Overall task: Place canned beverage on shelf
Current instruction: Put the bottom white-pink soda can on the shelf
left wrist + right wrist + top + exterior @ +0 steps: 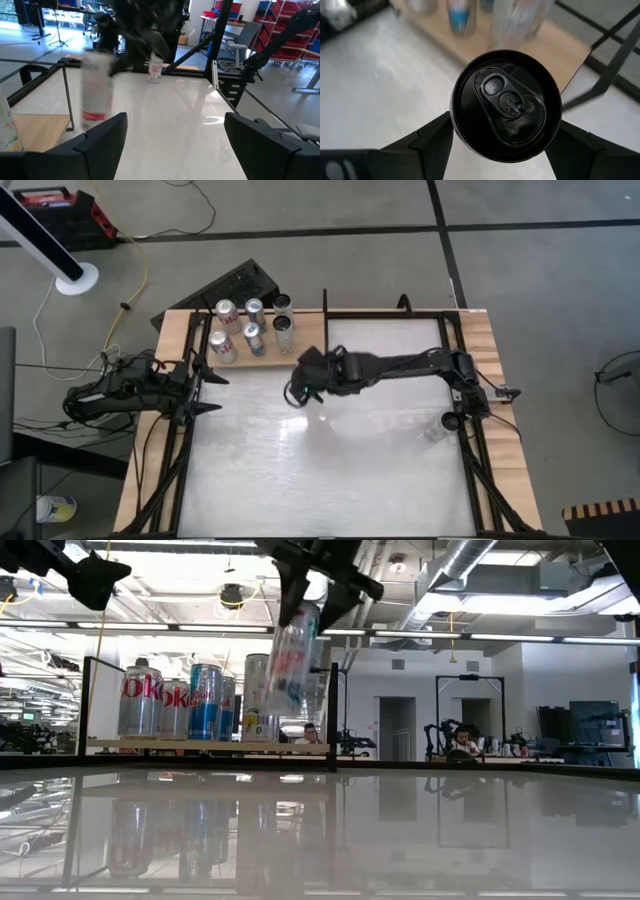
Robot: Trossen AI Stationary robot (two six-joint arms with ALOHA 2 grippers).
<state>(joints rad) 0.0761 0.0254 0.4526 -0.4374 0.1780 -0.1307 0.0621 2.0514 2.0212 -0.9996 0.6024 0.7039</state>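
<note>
The shelf (262, 332), a light-wood board, lies at the table's far left and carries several upright cans (238, 328), which also show in the low view (190, 700). My right gripper (298, 385) is shut on a silver can (290, 660) with a dark top (506, 102), in the air just near of the shelf's right end. My left gripper (207, 388) is open and empty at the table's left edge; its own view shows its gap (172, 145). Another can (437, 428) stands on its base at the table's right. My right gripper pinches the silver can's wall just under its top rim (457, 127) between the two fingers, one on each opposite side. The fingers (345, 592) come from above, pointing down. The can hangs below them, tilted, lifted clear of the table.
Black frame rails (325, 315) run round the white tabletop (330, 470), and one post stands at the shelf's right end (333, 710). The middle and near parts of the tabletop are bare. People sit in the room beyond the table (462, 743).
</note>
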